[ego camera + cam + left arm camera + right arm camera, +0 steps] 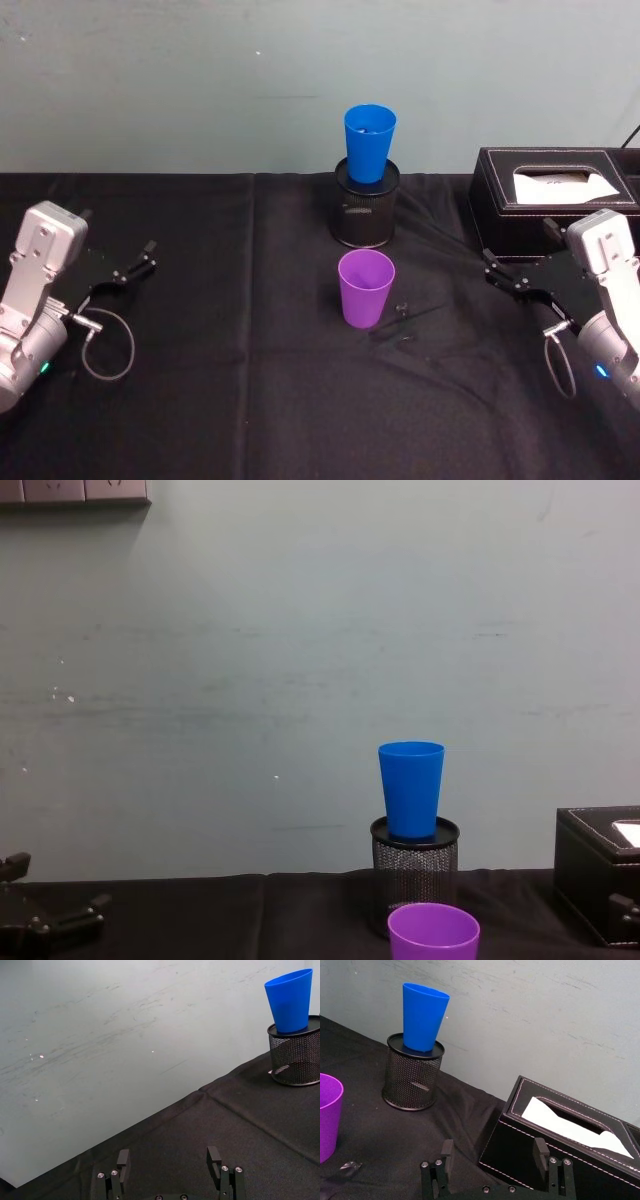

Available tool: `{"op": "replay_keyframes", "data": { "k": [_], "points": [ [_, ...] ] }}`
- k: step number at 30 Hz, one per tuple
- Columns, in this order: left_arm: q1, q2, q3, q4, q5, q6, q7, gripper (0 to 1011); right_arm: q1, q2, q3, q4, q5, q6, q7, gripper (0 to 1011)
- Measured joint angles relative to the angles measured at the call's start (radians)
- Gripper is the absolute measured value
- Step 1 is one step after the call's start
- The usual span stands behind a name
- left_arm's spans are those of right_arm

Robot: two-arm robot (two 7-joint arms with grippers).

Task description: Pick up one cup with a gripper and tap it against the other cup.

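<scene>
As the left gripper (135, 262) and right gripper (492, 268) sat wide open, the purple cup (365, 288) stood upright between them, before the blue cup (369, 143) perched on a mesh pot (366, 215); a level mid-wall grasp seemed wisest.

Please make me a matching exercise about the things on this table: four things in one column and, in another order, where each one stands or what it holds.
Things:
1. blue cup
2. purple cup
3. mesh pot
4. black box

Places and states:
a. holds a white tissue
b. stands on the black cloth, nearest the robot
c. stands on top of another thing
d. carries a cup on its top

Pairs: 1-c, 2-b, 3-d, 4-a.

The left gripper and right gripper rest open at the table's sides.
</scene>
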Motion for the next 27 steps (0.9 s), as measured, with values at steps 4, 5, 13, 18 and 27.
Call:
{"op": "replay_keyframes", "data": {
  "k": [4,5,13,18,27],
  "points": [
    [0.000,0.000,0.000,0.000,0.000,0.000,0.000,1000,0.000,0.000,0.000,0.000,0.000,0.000,0.000,1003],
    [0.000,0.000,0.000,0.000,0.000,0.000,0.000,1000,0.000,0.000,0.000,0.000,0.000,0.000,0.000,1003],
    [0.000,0.000,0.000,0.000,0.000,0.000,0.000,1000,0.000,0.000,0.000,0.000,0.000,0.000,0.000,1003],
    [0.000,0.000,0.000,0.000,0.000,0.000,0.000,1000,0.000,0.000,0.000,0.000,0.000,0.000,0.000,1003],
    [0.000,0.000,0.000,0.000,0.000,0.000,0.000,1000,0.000,0.000,0.000,0.000,0.000,0.000,0.000,1003]
  ]
}}
